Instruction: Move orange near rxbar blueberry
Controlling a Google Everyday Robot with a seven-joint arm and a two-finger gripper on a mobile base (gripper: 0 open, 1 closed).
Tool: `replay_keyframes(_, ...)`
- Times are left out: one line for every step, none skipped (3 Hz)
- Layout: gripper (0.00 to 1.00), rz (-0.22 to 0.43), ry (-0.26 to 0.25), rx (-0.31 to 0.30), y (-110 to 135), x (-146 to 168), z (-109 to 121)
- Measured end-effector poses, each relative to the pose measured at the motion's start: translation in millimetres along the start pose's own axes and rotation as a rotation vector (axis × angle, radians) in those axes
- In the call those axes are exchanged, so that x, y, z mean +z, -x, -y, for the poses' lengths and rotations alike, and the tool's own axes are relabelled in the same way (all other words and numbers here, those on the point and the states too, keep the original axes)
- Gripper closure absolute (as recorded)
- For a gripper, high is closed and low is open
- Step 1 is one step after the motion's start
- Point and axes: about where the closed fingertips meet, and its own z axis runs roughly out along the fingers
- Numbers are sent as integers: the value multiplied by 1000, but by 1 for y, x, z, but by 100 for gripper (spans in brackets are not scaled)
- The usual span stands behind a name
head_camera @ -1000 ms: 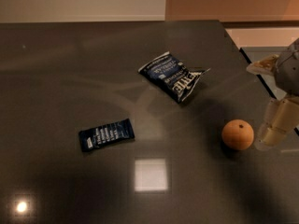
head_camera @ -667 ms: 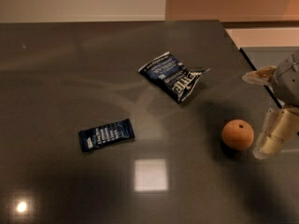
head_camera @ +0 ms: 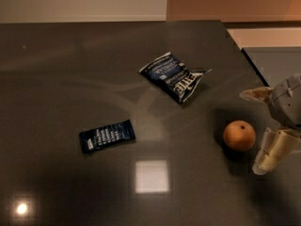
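I am watching a dark, glossy worktop (head_camera: 70,55), and I am placing everything against the orange (head_camera: 239,135). The orange is sitting near the worktop's right side, a smooth matte ball with its dark stem dot turned up and slightly toward the far edge. The worktop's right edge is running diagonally just beyond the orange, up and to its right. Left of the orange, bare surface is stretching wide, giving plenty of open room.

The claw (head_camera: 257,132) is hanging just right of the orange with its pale fingers spread wide, holding nothing. One finger (head_camera: 254,94) is reaching in above and right of the orange, and the other is angling down below and right of it. Neither is touching the fruit.

The rxbar blueberry (head_camera: 107,135) is lying flat well to the left of the orange, at about the same depth. It is a thin navy rectangle with rows of white text. Its long axis is running left to right, the end nearer the orange tipped slightly toward the far side and the white patch at the end away from it.

A wrinkly blue-and-white chip bag (head_camera: 175,76) is lying up and left of the orange, between neither, crumpled and slanted. A bright square reflection (head_camera: 152,176) is glaring on the surface down and left of the orange.
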Motion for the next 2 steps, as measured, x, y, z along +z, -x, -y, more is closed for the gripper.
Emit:
replay_keyframes(1, 0, 4, -3, -3, 4, -1)
replay_keyframes(25, -2, 9, -5, -6, 8, -2)
